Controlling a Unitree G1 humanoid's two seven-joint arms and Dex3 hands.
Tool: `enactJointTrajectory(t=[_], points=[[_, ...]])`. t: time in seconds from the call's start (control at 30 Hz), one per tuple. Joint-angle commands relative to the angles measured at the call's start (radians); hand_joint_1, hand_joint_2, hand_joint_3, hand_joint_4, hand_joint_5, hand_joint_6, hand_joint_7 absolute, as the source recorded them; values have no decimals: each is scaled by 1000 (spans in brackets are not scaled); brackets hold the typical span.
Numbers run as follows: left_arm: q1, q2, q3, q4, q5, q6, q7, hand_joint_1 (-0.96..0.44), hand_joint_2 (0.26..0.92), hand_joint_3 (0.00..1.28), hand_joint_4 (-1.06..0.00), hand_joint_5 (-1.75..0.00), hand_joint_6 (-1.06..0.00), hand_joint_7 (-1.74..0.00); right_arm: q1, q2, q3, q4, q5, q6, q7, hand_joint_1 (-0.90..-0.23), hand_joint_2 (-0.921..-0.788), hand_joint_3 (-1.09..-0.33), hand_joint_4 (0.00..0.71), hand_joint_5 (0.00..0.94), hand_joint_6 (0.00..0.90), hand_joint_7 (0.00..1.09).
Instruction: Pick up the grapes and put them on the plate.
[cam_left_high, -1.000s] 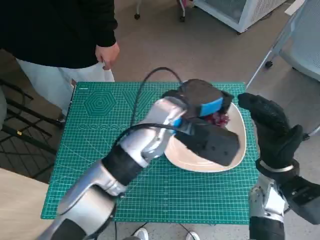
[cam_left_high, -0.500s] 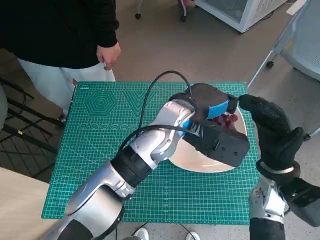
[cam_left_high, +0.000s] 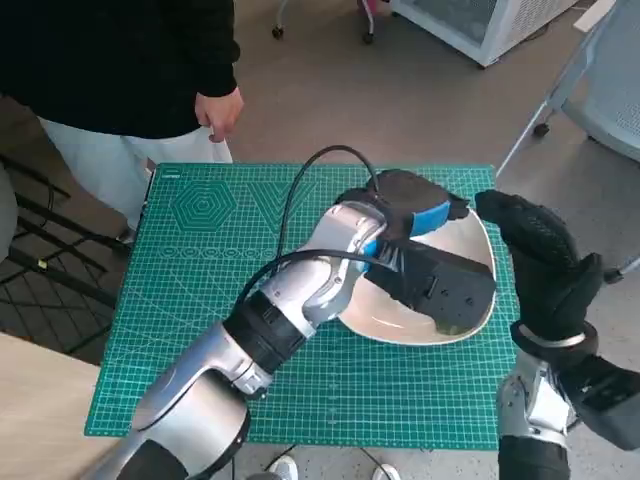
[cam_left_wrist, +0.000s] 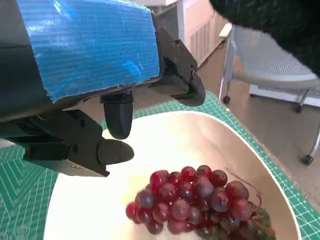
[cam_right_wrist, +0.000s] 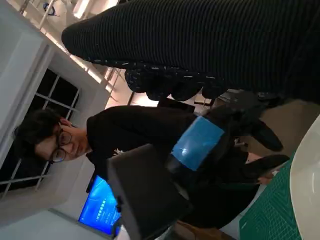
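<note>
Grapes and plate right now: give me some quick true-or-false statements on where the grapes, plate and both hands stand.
1. The grapes lie on the plate. True.
2. The left hand holds the grapes. False: its fingers are apart, clear of the bunch.
3. The right hand rests on the plate. False: it hangs beside the plate's rim, holding nothing.
4. The plate sits on the green mat. True.
</note>
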Motion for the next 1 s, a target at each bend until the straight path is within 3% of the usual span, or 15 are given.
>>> enactJointTrajectory(t=[0.03,0.07,0.13,0.2,0.27,0.37,0.53,0.83,1.0], points=[[-20,-11,35,33,-53,-22,-14,367,780,470,-523,-1459,-416,-54,8,3,1,15,9,17,2,-540,-921,-581,201,2,38,298],[-20,-11,36,39,-59,-26,-14,370,758,495,-541,-1449,-385,-36,8,3,2,15,9,17,2,-539,-921,-581,201,2,38,298],[-19,-7,33,47,-63,-37,-9,233,734,454,-477,-1197,-327,-18,8,4,2,15,9,18,2,-537,-921,-582,201,1,39,297],[-12,2,30,47,-62,-51,2,-31,749,302,-297,-699,-269,-9,8,5,3,13,8,20,0,-535,-921,-583,201,1,39,296],[-1,16,31,33,-58,-65,18,-220,792,164,-149,-339,-232,-5,8,6,4,11,7,21,-1,-534,-921,-583,201,1,40,295],[24,46,43,0,-56,-93,55,-355,840,75,-77,-124,-210,-3,8,6,5,8,4,22,-4,-534,-921,-583,201,1,40,294],[75,104,80,-43,-76,-169,125,-424,893,29,-65,-24,-203,-3,3,7,5,11,3,24,-7,-534,-921,-584,201,1,41,292],[247,209,320,-27,-315,-530,306,-509,920,133,-94,-12,-226,-13,-10,9,1,31,8,25,-4,-535,-921,-578,202,1,43,288],[318,217,431,2,-480,-673,277,-542,921,262,-114,-13,-239,-16,-15,15,4,32,6,25,-7,-535,-921,-567,209,4,46,287]])
